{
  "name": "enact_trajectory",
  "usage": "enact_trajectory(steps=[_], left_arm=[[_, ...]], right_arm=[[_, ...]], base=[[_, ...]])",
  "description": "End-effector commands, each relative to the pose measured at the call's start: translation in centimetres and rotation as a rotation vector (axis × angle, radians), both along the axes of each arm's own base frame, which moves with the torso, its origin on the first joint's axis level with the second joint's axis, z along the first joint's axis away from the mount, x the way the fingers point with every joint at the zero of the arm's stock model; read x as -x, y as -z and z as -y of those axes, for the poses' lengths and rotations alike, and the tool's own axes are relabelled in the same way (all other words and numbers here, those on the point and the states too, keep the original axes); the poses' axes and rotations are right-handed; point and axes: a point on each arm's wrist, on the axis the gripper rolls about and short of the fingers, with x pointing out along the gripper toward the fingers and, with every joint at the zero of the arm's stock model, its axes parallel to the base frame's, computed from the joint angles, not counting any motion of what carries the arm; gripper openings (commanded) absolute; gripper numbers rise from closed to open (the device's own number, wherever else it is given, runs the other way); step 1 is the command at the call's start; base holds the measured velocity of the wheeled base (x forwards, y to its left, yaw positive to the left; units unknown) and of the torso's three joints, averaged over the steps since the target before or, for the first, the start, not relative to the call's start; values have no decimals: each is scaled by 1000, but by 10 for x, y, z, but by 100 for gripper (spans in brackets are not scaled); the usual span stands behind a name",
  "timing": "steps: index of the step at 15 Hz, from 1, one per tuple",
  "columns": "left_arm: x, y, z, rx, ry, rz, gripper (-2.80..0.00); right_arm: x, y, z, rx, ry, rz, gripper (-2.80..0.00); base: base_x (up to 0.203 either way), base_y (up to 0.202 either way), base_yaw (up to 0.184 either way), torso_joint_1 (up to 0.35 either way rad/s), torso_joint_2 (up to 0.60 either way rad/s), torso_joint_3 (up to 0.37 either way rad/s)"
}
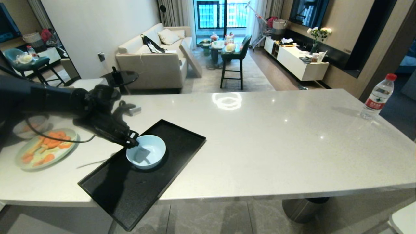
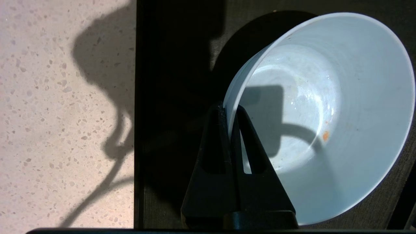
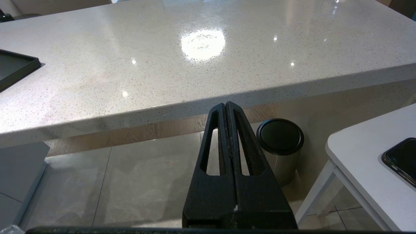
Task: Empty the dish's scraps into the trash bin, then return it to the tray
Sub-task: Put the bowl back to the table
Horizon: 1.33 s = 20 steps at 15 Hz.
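The pale blue dish [image 1: 146,152] is over the black tray [image 1: 130,191], near the tray's far half. My left gripper [image 1: 134,139] is shut on the dish's left rim, one finger inside and one outside. In the left wrist view the left gripper [image 2: 230,109] pinches the rim of the dish [image 2: 341,113], which holds only a tiny orange speck [image 2: 325,136] and smears. The tray [image 2: 169,97] lies dark beneath. The trash bin is in view. My right gripper [image 3: 225,105] hangs shut and empty higher than the counter's front edge, out of the head view.
A pale green plate [image 1: 45,149] with orange slices and a greyish bowl [image 1: 29,125] sit left of the tray. A water bottle [image 1: 377,97] stands far right. A steel cylinder with a black lid [image 3: 280,136] stands on the floor, beside a white side table [image 3: 370,169] with a phone [image 3: 403,159].
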Motion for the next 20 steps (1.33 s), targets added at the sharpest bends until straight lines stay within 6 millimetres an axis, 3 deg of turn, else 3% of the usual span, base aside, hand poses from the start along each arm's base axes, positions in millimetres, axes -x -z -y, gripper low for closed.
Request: enact_trajectory(steps=[1, 10, 11, 16, 20], left_arm=[[-2, 5, -4, 8, -7, -15, -280], [-2, 10, -12, 49, -10, -32, -280], [-2, 10, -11, 50, -9, -32, 0], [-1, 6, -13, 55, -7, -19, 0], [6, -13, -14, 54, -10, 35, 0]], right_arm=[[0, 0, 0, 0, 1, 1, -280], [0, 0, 0, 0, 1, 0, -280], [0, 0, 0, 0, 1, 0, -280], [0, 0, 0, 0, 1, 1, -280], [0, 0, 0, 0, 1, 1, -280]], base=[[0, 0, 0, 0, 0, 0], [0, 0, 0, 0, 0, 0], [0, 0, 0, 0, 0, 0], [0, 0, 0, 0, 0, 0], [0, 0, 0, 0, 0, 0]])
